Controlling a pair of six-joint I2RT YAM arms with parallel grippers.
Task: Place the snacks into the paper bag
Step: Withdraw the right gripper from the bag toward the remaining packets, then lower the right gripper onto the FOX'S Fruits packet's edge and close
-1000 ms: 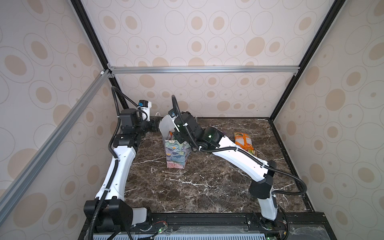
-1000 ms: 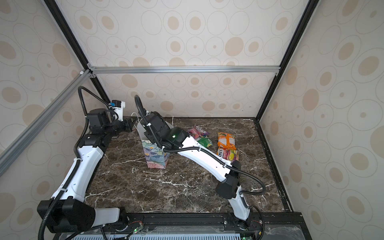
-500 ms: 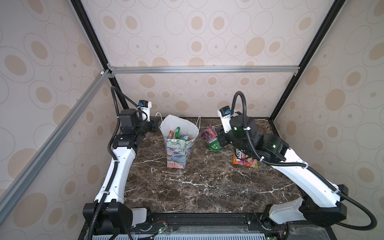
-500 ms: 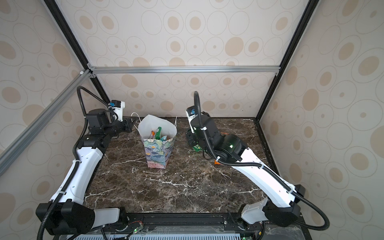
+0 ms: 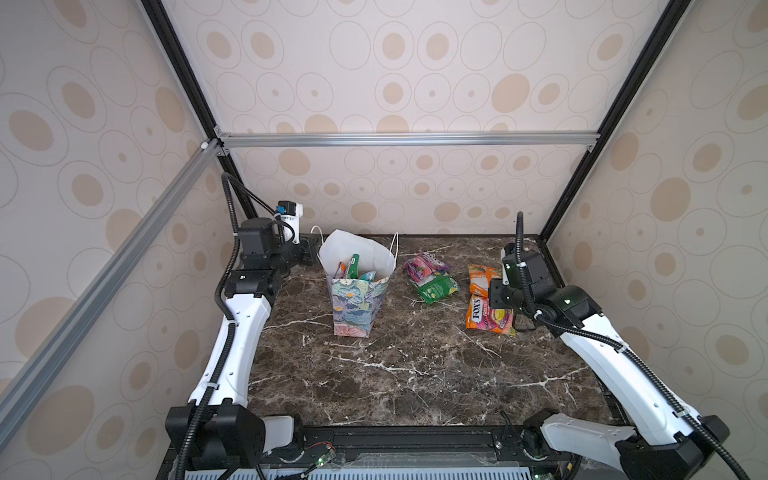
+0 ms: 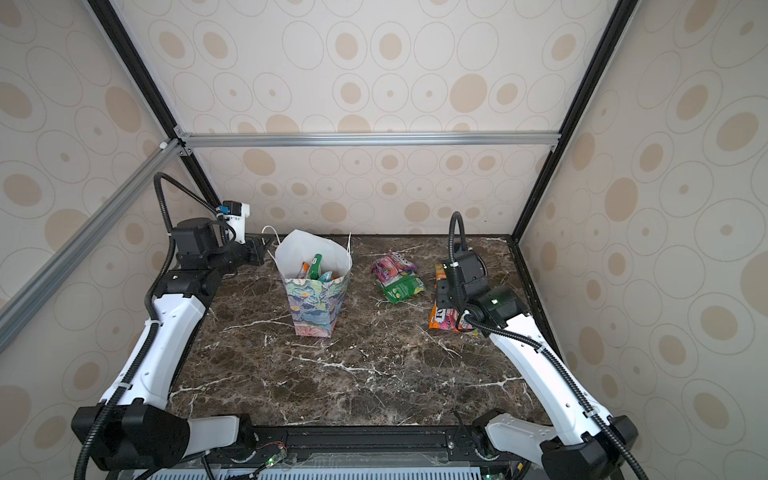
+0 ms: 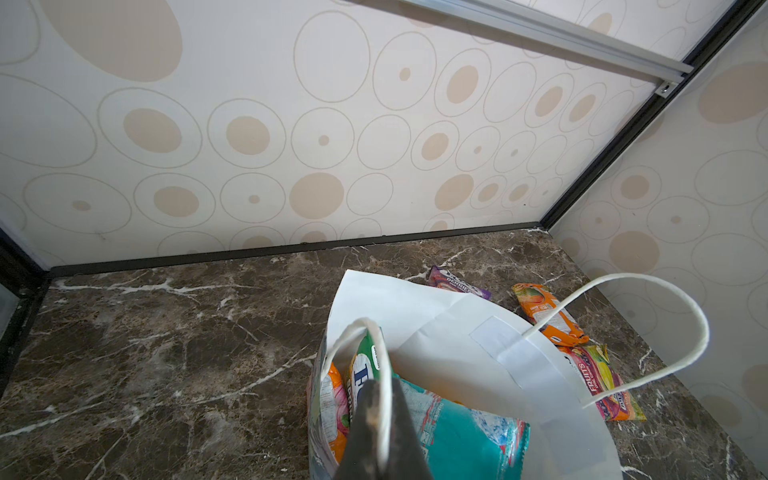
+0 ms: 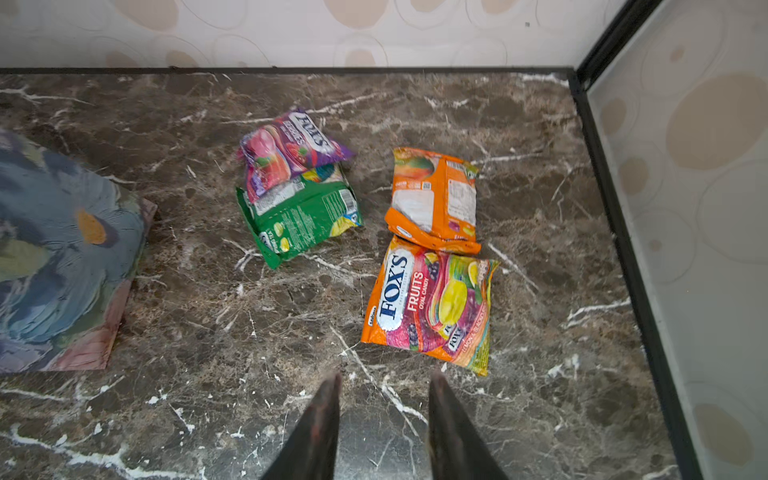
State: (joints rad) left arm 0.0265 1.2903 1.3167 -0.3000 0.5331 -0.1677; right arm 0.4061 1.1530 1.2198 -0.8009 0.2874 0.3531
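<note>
We are recording that the right gripper has quit the paper bag and is hovering, jaws parted and empty, by four snacks left on the table (several are bagged already); the left gripper is clamping the bag's cord handle.

- Tabletop, lower middle in both top views: dark brown marble-look slab with white veins, smooth, faint sheen.
- Paper bag, left of centre: matt paper, brushy painted finish outside, plain white inside, with soft white cord handles.
- Snacks, right of centre: thin, crinkly plastic film, glossy and brightly printed.
- Walls, upper frame: matt panels printed with beige ovals; paper or plastic sheet, hard to tell.
- Cross rail, above centre: brushed silver metal. Corner posts: matt black.
- Arm shells, left and right edges: smooth white plastic, matt black joints, ribbed black hoses.
</note>
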